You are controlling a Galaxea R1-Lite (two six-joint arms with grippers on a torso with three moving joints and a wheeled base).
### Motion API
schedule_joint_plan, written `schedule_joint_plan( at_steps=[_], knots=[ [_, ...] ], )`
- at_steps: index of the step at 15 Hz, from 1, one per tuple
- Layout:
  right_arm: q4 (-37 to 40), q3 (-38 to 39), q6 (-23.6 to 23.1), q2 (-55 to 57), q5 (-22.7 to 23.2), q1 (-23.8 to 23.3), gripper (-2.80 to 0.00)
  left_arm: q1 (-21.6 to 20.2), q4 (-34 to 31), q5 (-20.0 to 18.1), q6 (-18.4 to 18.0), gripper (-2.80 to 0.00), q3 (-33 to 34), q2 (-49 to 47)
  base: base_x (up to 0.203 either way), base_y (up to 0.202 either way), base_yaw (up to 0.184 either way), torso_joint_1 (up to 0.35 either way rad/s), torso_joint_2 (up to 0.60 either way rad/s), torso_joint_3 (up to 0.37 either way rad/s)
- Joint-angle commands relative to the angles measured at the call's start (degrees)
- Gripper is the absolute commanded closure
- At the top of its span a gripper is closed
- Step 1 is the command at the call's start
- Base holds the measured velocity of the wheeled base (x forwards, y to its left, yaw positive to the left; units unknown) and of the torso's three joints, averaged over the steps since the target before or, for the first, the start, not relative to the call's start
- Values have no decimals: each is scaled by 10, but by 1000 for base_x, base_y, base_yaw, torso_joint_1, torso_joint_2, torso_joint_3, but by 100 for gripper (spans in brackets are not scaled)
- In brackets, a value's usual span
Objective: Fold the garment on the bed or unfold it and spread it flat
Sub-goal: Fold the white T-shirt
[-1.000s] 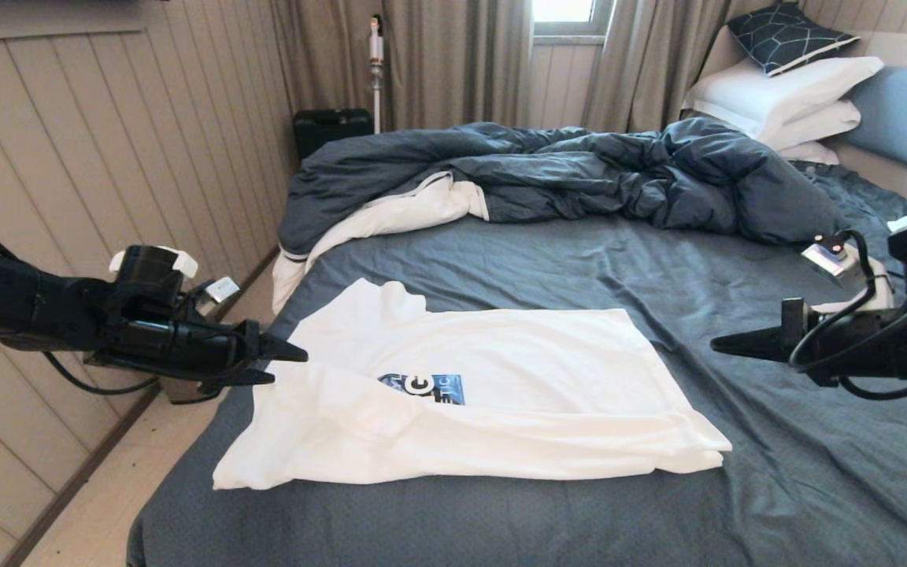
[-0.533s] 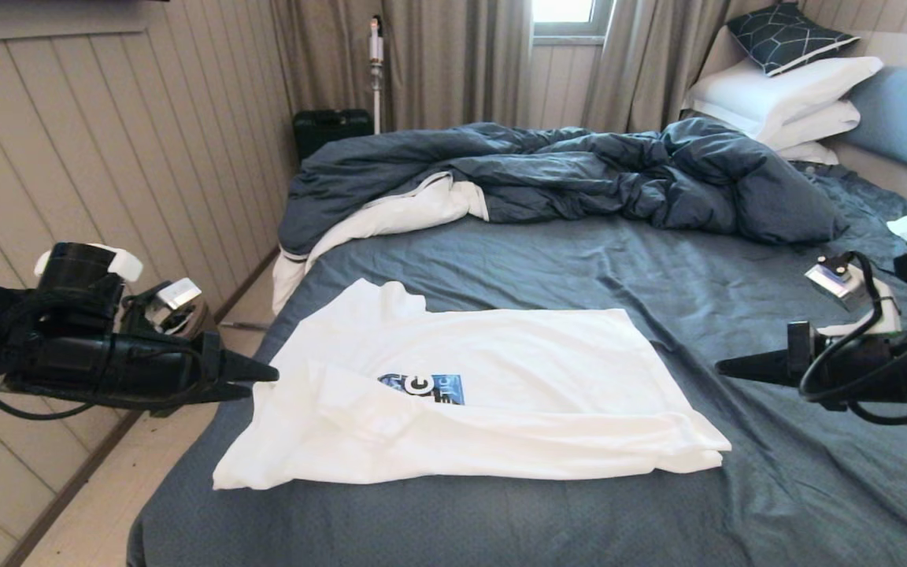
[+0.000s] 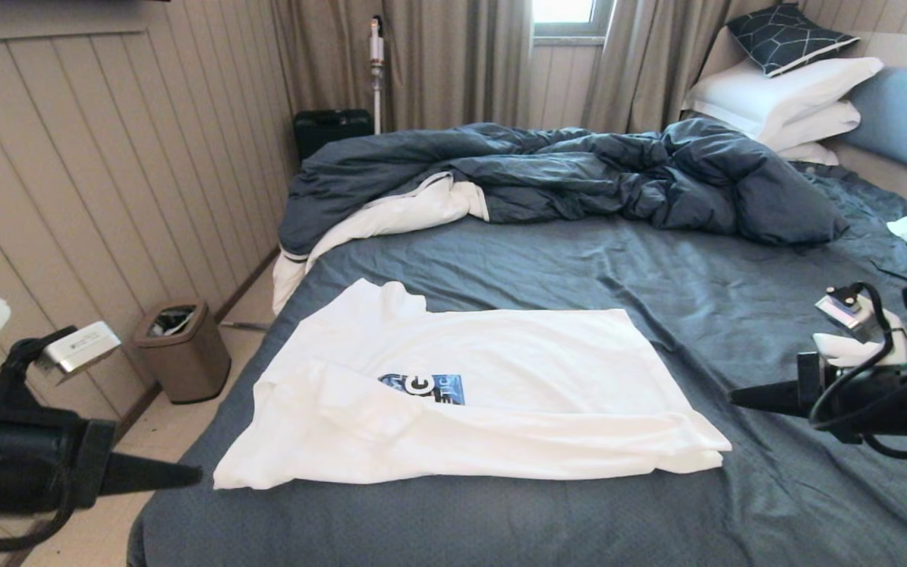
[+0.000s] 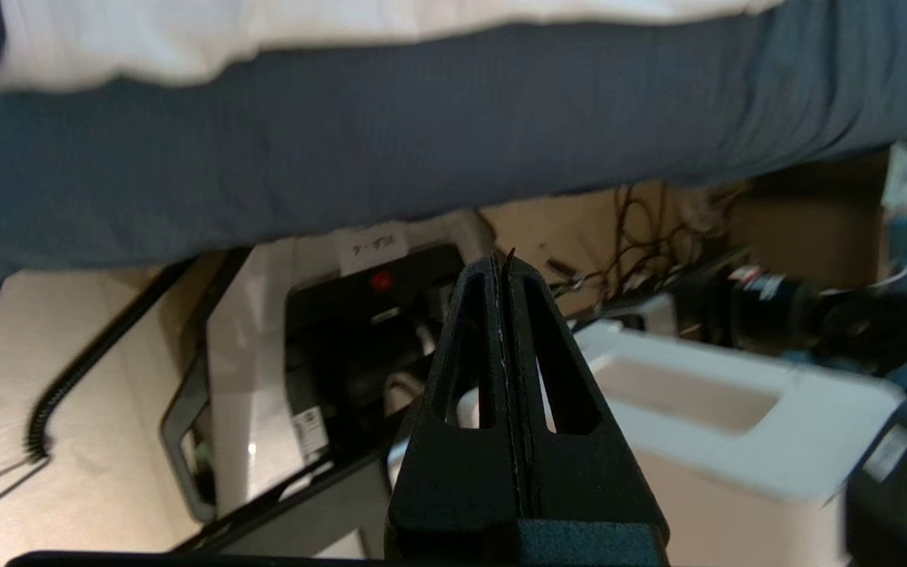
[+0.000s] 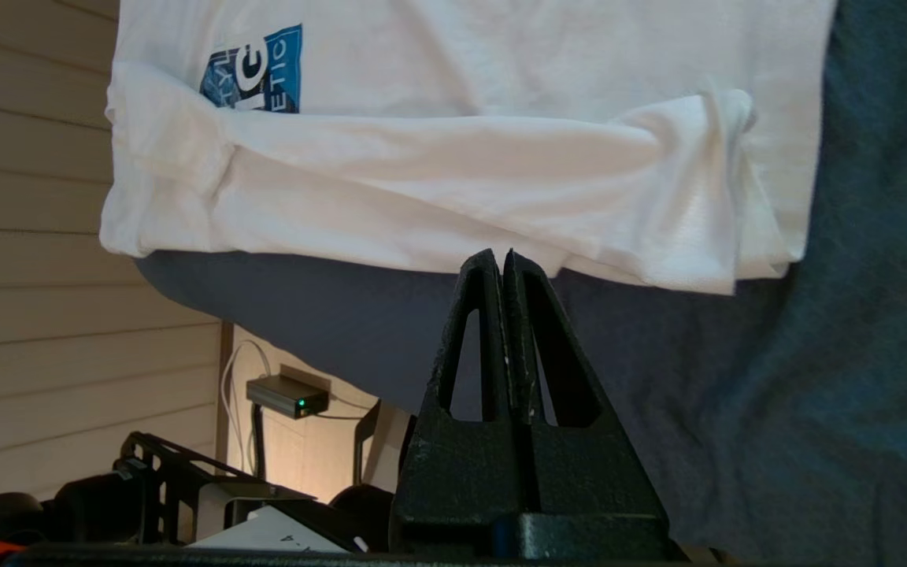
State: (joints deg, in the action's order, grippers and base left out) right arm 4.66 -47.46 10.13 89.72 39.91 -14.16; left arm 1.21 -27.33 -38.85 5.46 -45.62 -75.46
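Having let go and pulled back off the bed's [image 3: 737,488] left edge, the left end effector [image 3: 186,475] is now closed and empty like the right end effector [image 3: 741,398], leaving the white T-shirt [image 3: 469,394] half-folded on the sheet.

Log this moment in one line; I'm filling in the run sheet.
white T-shirt: partly folded on bed | left gripper: shut, empty, beside bed | right gripper: shut, empty, above sheet

A small brown waste bin [image 3: 183,349] stands on the floor against the panelled wall [image 3: 107,157]. A dark case [image 3: 331,128] and an upright stick vacuum [image 3: 376,71] stand before the grey curtains [image 3: 453,63].
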Motion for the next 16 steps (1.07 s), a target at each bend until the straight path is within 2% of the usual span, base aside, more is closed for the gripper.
schedule_joint_plan(
  at_steps=[1, 2, 6, 8, 10, 12, 14, 16],
  knots=[
    [2, 8, -6, 4, -1, -18, 0, -5, -4, 4, -23, 0, 56, 106, 0, 0, 0, 0, 0, 0],
    [2, 13, -15, 3, -11, -23, -280, -6, -6, 10, -30, 0, 72, 130, 0, 0, 0, 0, 0, 0],
    [4, 43, -59, 13, -34, -29, -280, -7, -49, 20, -37, 0, 131, 224, 0, 0, 0, 0, 0, 0],
    [2, 44, -60, 28, -34, -29, -280, -6, -48, 26, -44, 0, 159, 255, 0, 0, 0, 0, 0, 0],
    [-1, 43, -61, 52, -34, -27, -280, -7, -46, 48, -67, 0, 185, 293, 0, 0, 0, 0, 0, 0],
    [-1, 42, -64, 69, -37, -28, -280, -7, -45, 54, -86, 0, 198, 313, 0, 0, 0, 0, 0, 0],
    [-1, 44, -81, 84, -53, -28, -280, -7, -39, 64, -104, 0, 228, 386, 0, 0, 0, 0, 0, 0],
    [-1, 44, -84, 93, -55, -28, -280, -6, -12, 98, -113, 0, 279, 454, 0, 0, 0, 0, 0, 0]
  ],
)
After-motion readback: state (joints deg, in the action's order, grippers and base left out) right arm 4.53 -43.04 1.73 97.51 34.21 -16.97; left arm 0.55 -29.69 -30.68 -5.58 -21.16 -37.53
